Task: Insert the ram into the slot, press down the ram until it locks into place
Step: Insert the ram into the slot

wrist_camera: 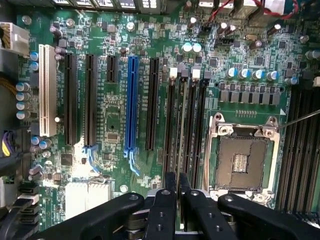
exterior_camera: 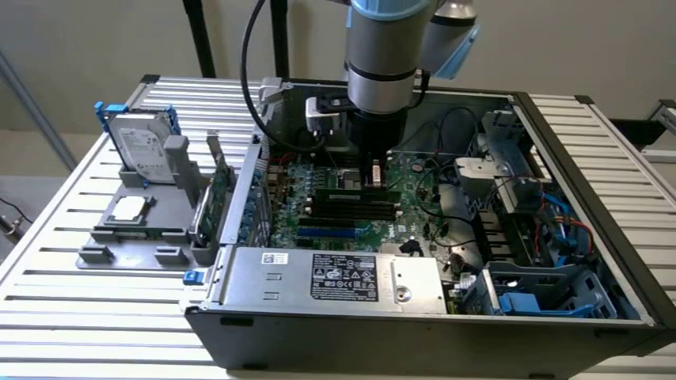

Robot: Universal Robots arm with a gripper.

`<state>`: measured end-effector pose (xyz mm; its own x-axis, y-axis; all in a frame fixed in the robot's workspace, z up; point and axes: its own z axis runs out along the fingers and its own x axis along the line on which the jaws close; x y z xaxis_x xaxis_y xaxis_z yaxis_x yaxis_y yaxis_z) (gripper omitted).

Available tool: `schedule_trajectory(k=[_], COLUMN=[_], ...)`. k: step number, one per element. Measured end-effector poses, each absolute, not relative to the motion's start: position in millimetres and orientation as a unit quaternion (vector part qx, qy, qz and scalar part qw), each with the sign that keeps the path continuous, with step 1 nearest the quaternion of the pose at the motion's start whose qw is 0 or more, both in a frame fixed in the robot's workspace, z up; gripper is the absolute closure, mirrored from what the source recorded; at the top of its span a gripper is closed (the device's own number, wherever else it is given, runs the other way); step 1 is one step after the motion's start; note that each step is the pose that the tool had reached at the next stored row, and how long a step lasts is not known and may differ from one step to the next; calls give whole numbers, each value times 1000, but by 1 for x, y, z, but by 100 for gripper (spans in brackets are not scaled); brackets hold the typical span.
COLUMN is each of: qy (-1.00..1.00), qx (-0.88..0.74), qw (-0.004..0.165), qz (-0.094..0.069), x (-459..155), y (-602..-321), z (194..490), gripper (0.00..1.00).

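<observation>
So the pincer (exterior_camera: 372,180) is down inside the open PC case (exterior_camera: 423,332), right over the bank of black memory slots. From the wrist view its two black fingers (wrist_camera: 165,200) are nearly together, pinching the ram (wrist_camera: 180,145). You see the ram edge-on as a thin line standing along the slot (wrist_camera: 183,82), with alike black slots on both sides. Can't tell if it's fully seated. The silver processor socket (wrist_camera: 242,160) sits beside that bank, and the blue socket (wrist_camera: 131,100) is on the other side. A hard drive (exterior_camera: 148,146) sits out on the slatted worktop (exterior_camera: 63,261).
</observation>
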<state>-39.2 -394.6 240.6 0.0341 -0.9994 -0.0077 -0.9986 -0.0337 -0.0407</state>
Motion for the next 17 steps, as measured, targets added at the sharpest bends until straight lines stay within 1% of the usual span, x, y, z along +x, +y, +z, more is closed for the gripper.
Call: schedule_trajectory(k=[7, 14, 17], qy=[695, 694, 694], qx=[-719, -720, -720], qw=[13, 5, 3], qz=[-13, -7, -8], x=[-39, -39, -39], y=[-395, -395, -395], z=[237, 235, 234], gripper=[86, 86, 86])
